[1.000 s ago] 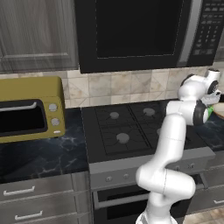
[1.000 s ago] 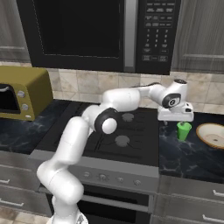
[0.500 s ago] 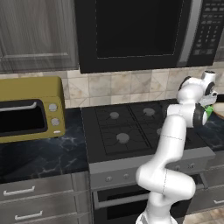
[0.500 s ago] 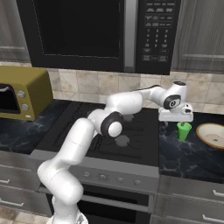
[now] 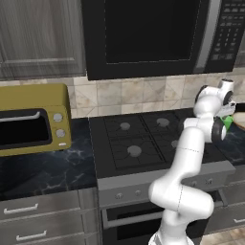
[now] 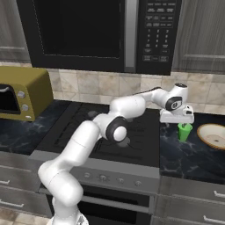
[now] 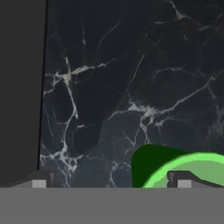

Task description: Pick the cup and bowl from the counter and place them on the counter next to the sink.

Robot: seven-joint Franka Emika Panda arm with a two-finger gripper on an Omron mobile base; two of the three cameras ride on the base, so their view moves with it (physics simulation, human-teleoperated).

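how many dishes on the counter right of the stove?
2: the green cup just under the open jaws, and the bowl to its right, cut off by the frame edge. More may sit beyond it.

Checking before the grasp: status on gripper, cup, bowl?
Gripper open, just above cup, off-centre. Cup upright on counter, not gripped. Bowl beside it, untouched. Nothing in the way.

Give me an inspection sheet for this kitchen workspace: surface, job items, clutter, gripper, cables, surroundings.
Surface: black marble counter, white veins, beside the gas stove.
Job's things: green cup upright on the counter right of the stove; bowl further right, apart from the cup.
Clutter: nothing seen.
Gripper: gripper over the cup, jaws open; cup rim at one fingertip in the hand view.
Cables: nothing seen.
Surroundings: olive toaster oven left of the stove, microwave above, tiled backsplash, grey cabinets.
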